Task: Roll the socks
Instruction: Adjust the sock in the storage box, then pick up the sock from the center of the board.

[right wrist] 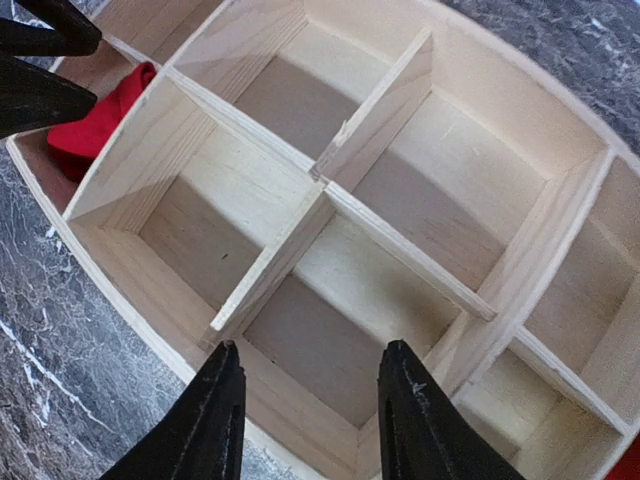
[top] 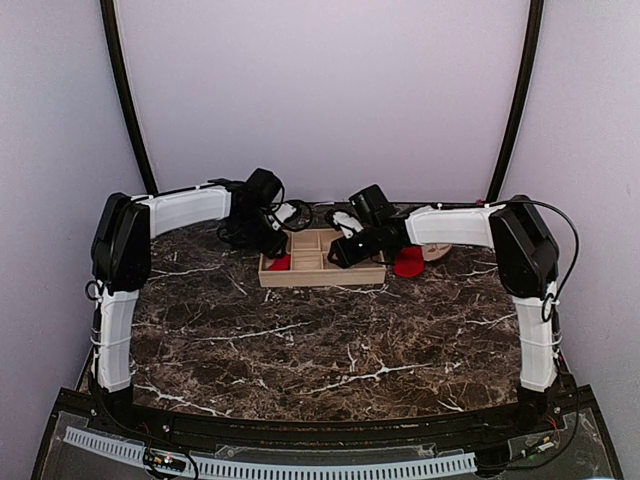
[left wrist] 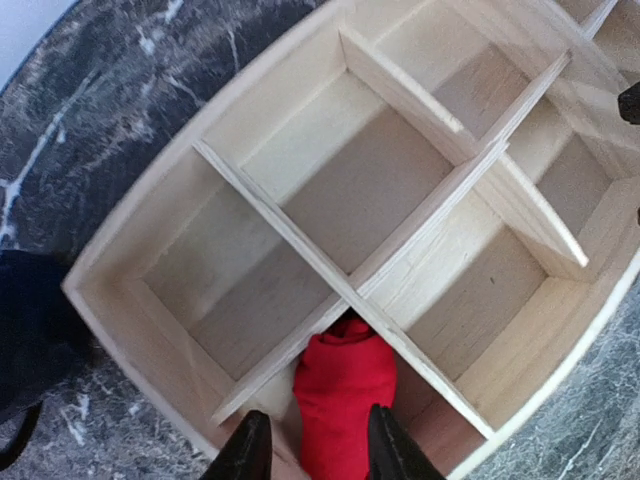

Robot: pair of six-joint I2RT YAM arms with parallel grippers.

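Observation:
One rolled red sock (left wrist: 340,395) lies in a corner compartment of the wooden tray (left wrist: 150,330). My left gripper (left wrist: 318,420) is open around it: one finger stands clear of the fabric, the other touches its edge. The same sock (right wrist: 95,125) shows at the top left of the right wrist view, and in the tray's near-left corner (top: 279,263) from above. A second red sock (top: 408,263) lies on the table right of the tray. My right gripper (right wrist: 312,352) hovers open over the tray (right wrist: 120,290) with nothing between its fingers.
The tray (top: 322,280) has several bare compartments split by thin wooden dividers (left wrist: 420,215). A tan plate (top: 437,250) sits behind the second sock. Both arms meet over the tray at the back of the dark marble table (top: 320,340).

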